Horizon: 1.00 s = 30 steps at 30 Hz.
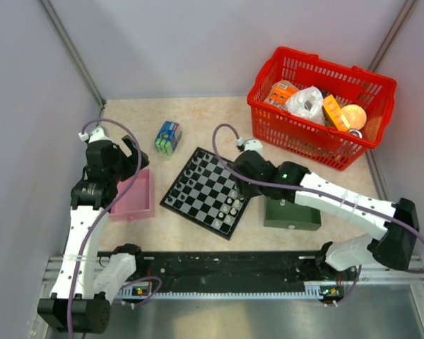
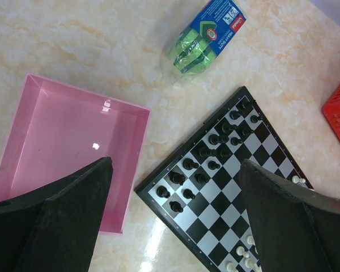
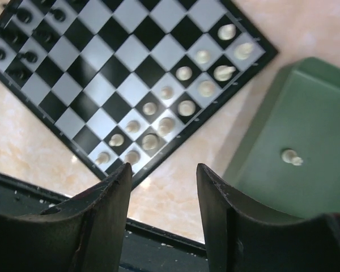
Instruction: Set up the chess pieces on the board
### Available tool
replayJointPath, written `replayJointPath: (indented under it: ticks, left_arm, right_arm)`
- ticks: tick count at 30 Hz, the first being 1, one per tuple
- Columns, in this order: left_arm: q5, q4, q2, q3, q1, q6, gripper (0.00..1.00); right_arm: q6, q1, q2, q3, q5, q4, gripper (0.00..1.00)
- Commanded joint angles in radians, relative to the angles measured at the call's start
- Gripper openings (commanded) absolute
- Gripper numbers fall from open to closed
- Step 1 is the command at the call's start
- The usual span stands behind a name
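Beige table (image 1: 198, 120): board (image 1: 206, 185), pale piece (image 3: 290, 157) seemingly toppled in green tray (image 3: 311, 107).

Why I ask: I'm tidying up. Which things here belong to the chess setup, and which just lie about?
Job: board, dark pieces, pale pieces, green tray holding one stray pale piece.
Lying about: red basket, sponge pack, pink tray.

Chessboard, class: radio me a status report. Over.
Left gripper open, empty, by pink tray. Right gripper open, empty. Dark pieces and pale pieces on board; stray pale piece in green tray. Nothing in the way.
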Motion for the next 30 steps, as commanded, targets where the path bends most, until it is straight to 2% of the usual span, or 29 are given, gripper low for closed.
replayJointPath:
  ticks: [1, 4, 11, 16, 25, 30]
  left_arm:
    - [0.008, 0.037, 0.001, 0.004, 0.005, 0.0, 0.99]
    - [0.008, 0.039, 0.004, 0.005, 0.005, 0.002, 0.99]
    - [0.008, 0.04, 0.022, 0.016, 0.007, 0.005, 0.99]
    - [0.005, 0.039, 0.032, 0.03, 0.005, 0.002, 0.99]
    - [0.006, 0.036, 0.022, 0.027, 0.007, -0.006, 0.99]
    - [0.002, 0.033, 0.016, 0.021, 0.005, -0.006, 0.99]
  right_arm:
    - [0.01, -0.103, -0.108, -0.042, 0.07, -0.012, 0.5]
    - [0.018, -0.174, -0.159, -0.086, 0.074, -0.013, 0.52]
    - [0.058, -0.315, -0.262, -0.201, 0.097, -0.021, 0.73]
    - [0.067, -0.351, -0.257, -0.236, 0.131, -0.027, 0.81]
    - [0.059, -0.397, -0.214, -0.261, 0.103, -0.013, 0.82]
    - [0.055, -0.403, -0.203, -0.29, 0.074, 0.002, 0.74]
